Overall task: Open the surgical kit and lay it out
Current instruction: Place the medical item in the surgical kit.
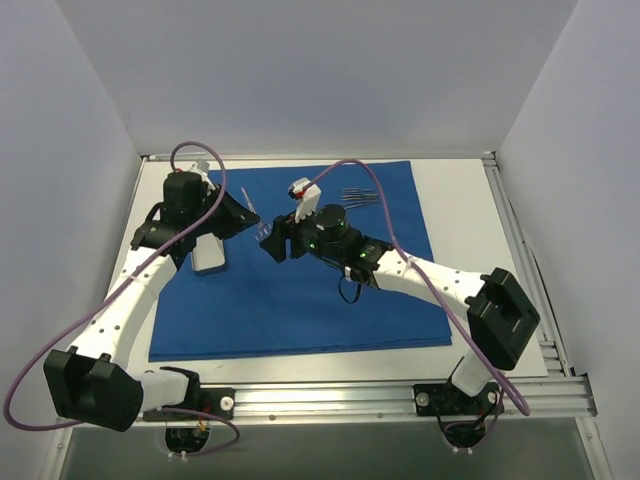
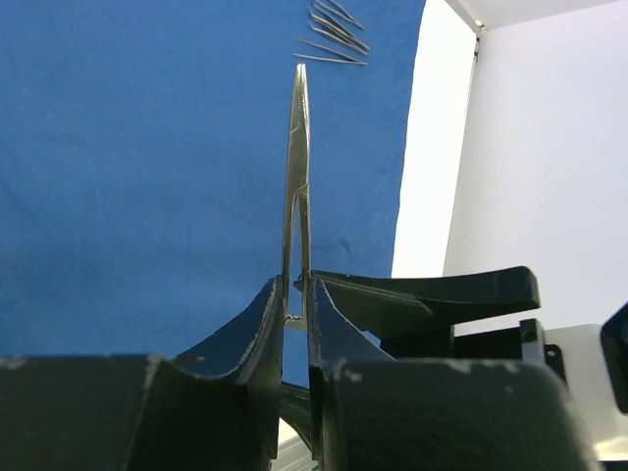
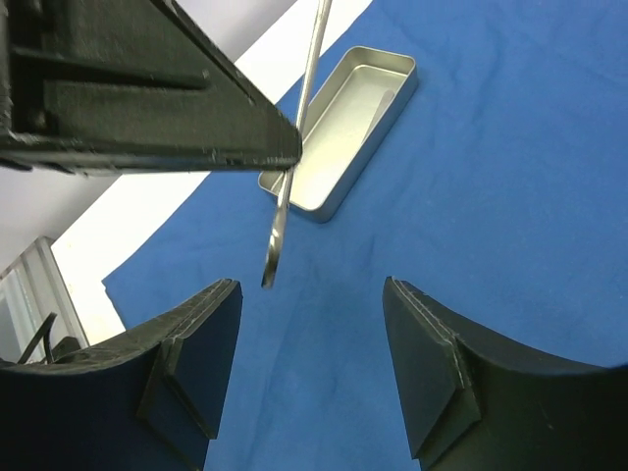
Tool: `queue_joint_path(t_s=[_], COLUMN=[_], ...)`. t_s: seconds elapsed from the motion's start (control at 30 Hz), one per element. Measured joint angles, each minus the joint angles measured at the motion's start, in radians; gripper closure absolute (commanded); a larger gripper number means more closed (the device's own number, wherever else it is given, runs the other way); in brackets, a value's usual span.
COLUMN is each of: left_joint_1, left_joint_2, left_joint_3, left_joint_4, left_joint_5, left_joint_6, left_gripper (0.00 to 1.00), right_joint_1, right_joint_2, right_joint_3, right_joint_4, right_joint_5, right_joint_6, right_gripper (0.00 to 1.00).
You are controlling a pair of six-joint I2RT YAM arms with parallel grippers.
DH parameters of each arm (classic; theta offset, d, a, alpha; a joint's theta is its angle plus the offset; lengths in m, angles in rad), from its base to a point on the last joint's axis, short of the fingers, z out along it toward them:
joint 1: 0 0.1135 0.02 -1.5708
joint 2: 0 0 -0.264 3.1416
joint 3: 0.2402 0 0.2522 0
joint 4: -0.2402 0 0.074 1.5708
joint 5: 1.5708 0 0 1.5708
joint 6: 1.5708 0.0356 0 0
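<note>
The surgical kit's royal-blue cloth (image 1: pixel 300 290) lies spread flat on the table. A small pale metal tray (image 1: pixel 208 256) (image 3: pixel 343 128) rests on the cloth's left part. Several thin metal instruments (image 1: pixel 358 197) (image 2: pixel 334 34) lie side by side at the cloth's far right. My left gripper (image 1: pixel 250 215) (image 2: pixel 292 304) is shut on a slim metal forceps (image 2: pixel 297 147) (image 3: pixel 280 221), held above the cloth. My right gripper (image 1: pixel 270 245) (image 3: pixel 312 289) faces it with jaws open. The forceps tip hangs just ahead of the right gripper's left finger (image 3: pixel 201 343), touching neither finger.
The white table (image 1: pixel 465 200) shows around the cloth, bounded by an aluminium frame rail (image 1: pixel 520 250) and white walls. Purple cables (image 1: pixel 200 150) loop over both arms. The near half of the cloth (image 1: pixel 300 320) carries nothing.
</note>
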Motion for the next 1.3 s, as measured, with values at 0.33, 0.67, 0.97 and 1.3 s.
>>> queue_joint_path(t_s=[0.33, 0.67, 0.97, 1.3], left_joint_1=[-0.005, -0.016, 0.018, 0.156], left_joint_2=[0.0, -0.003, -0.003, -0.022], left_joint_3=[-0.007, -0.014, -0.014, -0.014], left_joint_4=[0.003, 0.018, 0.024, 0.024], left_joint_5=[0.01, 0.032, 0.063, 0.285], left_joint_6=[-0.002, 0.0, 0.044, 0.271], left_gripper=[0.98, 0.92, 0.34, 0.29], right_joint_1=[0.0, -0.023, -0.095, -0.217], right_joint_2=[0.049, 0.123, 0.093, 0.025], right_joint_3=[0.066, 0.097, 0.066, 0.088], right_joint_4=[0.0, -0.007, -0.018, -0.241], right_joint_5=[0.006, -0.047, -0.127, -0.489], right_joint_6=[-0.02, -0.024, -0.033, -0.137], right_gripper=[0.59, 1.0, 1.0, 1.0])
